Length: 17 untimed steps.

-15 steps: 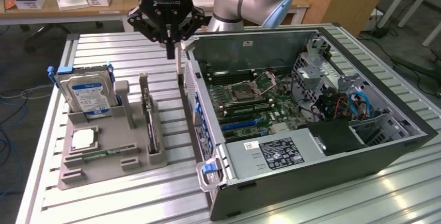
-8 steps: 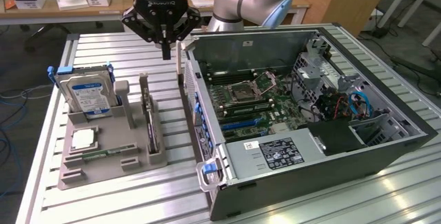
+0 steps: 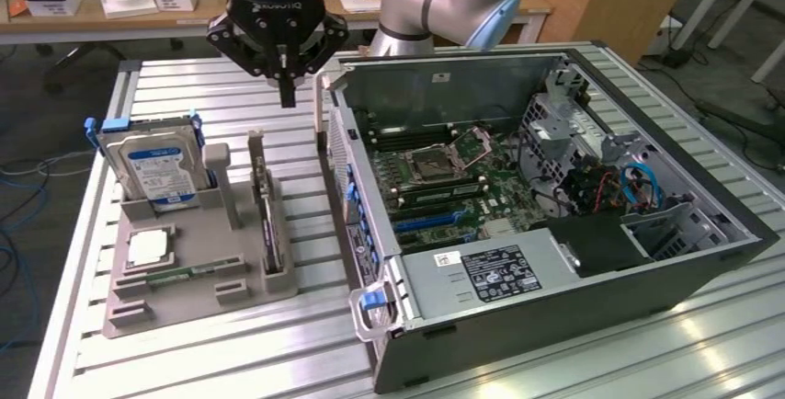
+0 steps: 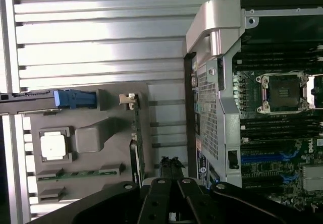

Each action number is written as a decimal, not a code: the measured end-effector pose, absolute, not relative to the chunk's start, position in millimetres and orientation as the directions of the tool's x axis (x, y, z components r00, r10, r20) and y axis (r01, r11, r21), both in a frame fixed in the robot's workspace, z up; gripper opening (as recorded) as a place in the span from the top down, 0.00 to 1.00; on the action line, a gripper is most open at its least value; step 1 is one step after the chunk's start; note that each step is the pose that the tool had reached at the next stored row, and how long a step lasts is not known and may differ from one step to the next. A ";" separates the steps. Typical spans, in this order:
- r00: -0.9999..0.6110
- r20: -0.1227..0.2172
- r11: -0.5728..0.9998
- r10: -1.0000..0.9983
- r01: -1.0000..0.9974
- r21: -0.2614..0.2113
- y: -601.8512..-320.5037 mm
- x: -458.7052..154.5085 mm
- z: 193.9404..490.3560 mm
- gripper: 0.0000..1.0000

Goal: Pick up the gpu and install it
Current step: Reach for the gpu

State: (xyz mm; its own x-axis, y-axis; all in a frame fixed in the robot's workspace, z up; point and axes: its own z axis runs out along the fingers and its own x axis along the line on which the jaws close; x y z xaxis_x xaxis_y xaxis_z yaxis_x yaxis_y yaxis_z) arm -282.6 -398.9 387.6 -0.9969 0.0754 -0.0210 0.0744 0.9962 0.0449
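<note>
The pincer (image 3: 289, 96) hangs in the air above the bench (image 3: 184, 86), and its two fingers are pressed together with nothing between them. In the exterior view it is over the far part of the bench, above the gap between the grey holder (image 3: 197, 279) and the open computer case (image 3: 687, 261). It touches neither of them.

The gpu (image 3: 261, 201) is not lifted. It stands on its edge in a slot on the side of the holder nearest to the case, at the exterior view's right of the holder. In the wrist view the gpu (image 4: 137, 133) appears as a thin line, seen from its edge, with the closed fingertips of the pincer (image 4: 170, 162) near it but apart from it.

In the same holder, to the exterior view's left, a silver hard drive (image 3: 153, 169) with a blue label stands upright. Nearer to the camera, a square processor chip (image 3: 147, 247) lies flat, and a narrow green memory stick (image 3: 184, 275) lies just beside it.

The case lies on its side on the bench at the exterior view's right, with the side cover off. Inside it the motherboard (image 3: 454, 178) is seen, with its empty processor socket (image 4: 281, 93).
</note>
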 end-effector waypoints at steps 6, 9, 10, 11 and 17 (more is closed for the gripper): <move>-0.997 -0.020 0.996 0.075 0.074 0.045 -398.9 -288.2 387.1 0.90; -0.997 -0.019 0.996 0.075 0.074 0.045 -398.9 -291.5 386.8 0.90; -0.997 -0.019 0.996 0.075 0.074 0.045 -398.9 -293.2 386.6 0.90; -0.997 -0.018 0.996 0.075 0.074 0.045 -398.9 -294.6 386.4 0.90; -0.997 -0.015 0.996 0.075 0.075 0.044 -398.9 -302.6 385.3 0.90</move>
